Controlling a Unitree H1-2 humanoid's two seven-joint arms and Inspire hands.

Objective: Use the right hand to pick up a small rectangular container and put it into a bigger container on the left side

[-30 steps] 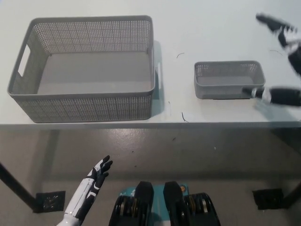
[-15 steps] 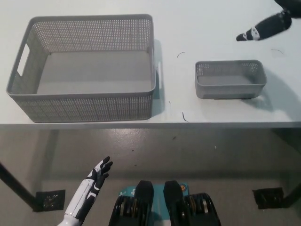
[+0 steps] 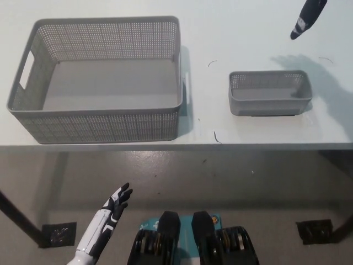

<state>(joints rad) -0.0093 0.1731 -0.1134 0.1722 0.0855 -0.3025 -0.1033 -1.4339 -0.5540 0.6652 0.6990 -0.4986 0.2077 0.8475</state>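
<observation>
White table [image 3: 253, 33] fills the upper half of the head view, its front edge running straight across the middle; below it a grey, slightly glossy floor [image 3: 182, 176], with dark table legs at far left and far right on small dark floor plates [image 3: 58, 234]. Lower left, slightly above table level and well clear of everything: white left hand [image 3: 117, 200], held out over the floor, fingers spread apart, nothing in it. On the table's left part sits the big grey perforated container [image 3: 99, 118], rectangular, upright, with a cut-out handle in its left end wall, inside bare. Its right end wall has a pale handle, and just right of that the tabletop shows a few thin dark scratch marks or threads [image 3: 215, 137], one near the front edge, one further back. Right of centre stands the small rectangular container [image 3: 268, 104], same grey mesh, upright on the table, close to the front edge, well apart from the big one, nothing inside, nothing touching it. Top right corner: only a dark tip of the black right hand [image 3: 306, 15] pokes into view, above and behind the small container and apart from it; cannot tell whether its fingers are apart or together. It throws a soft shadow on the table right of the small container. Bare table between the two containers.
</observation>
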